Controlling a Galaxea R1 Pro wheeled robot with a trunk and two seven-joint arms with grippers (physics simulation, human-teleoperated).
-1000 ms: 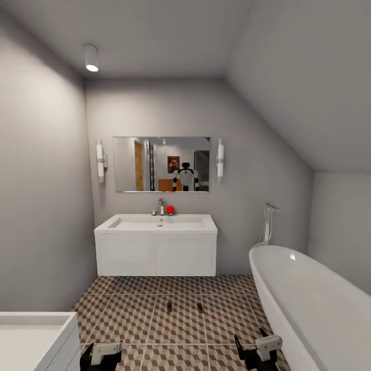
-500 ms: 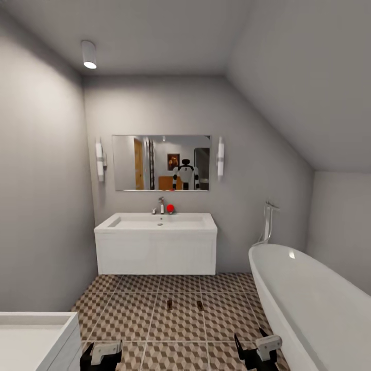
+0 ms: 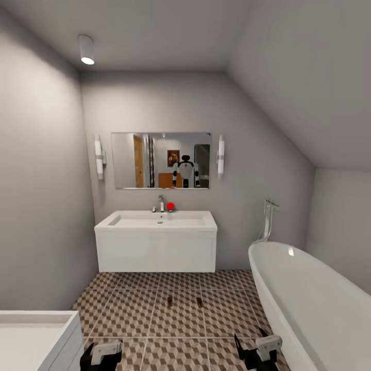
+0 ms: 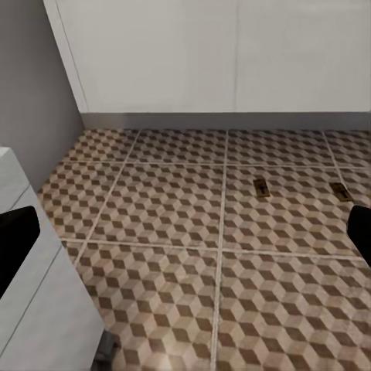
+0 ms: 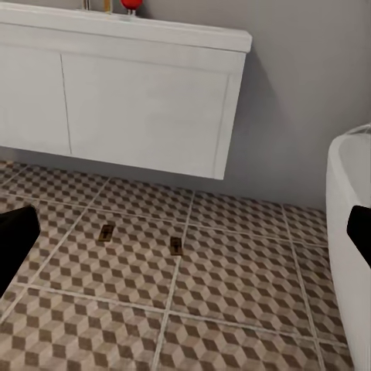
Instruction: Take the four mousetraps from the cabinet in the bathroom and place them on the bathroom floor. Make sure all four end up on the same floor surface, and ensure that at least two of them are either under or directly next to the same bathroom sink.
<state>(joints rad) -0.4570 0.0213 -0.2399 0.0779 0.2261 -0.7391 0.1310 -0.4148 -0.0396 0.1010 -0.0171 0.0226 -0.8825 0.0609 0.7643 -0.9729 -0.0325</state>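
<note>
Two mousetraps (image 3: 169,301) (image 3: 199,302) lie side by side on the cube-patterned bathroom floor (image 3: 129,309), a short way in front of the white sink (image 3: 159,220) on its wall-hung vanity. The same traps appear in the left wrist view (image 4: 262,187) (image 4: 342,192) and in the right wrist view (image 5: 107,232) (image 5: 177,246). My left gripper (image 3: 102,355) and right gripper (image 3: 252,348) hang low at the picture's bottom edge, both open and empty, well short of the traps. The cabinet is in view.
A white oval bathtub (image 3: 309,304) runs along the right side with a chrome tap behind it. A white unit (image 3: 36,340) stands at my near left. A mirror (image 3: 161,160) above the sink reflects me. A small red object (image 3: 170,206) sits by the sink tap.
The whole picture has shifted slightly, with the sink and ceiling light a little higher, so the camera moved. Both grippers and the two traps keep their places.
</note>
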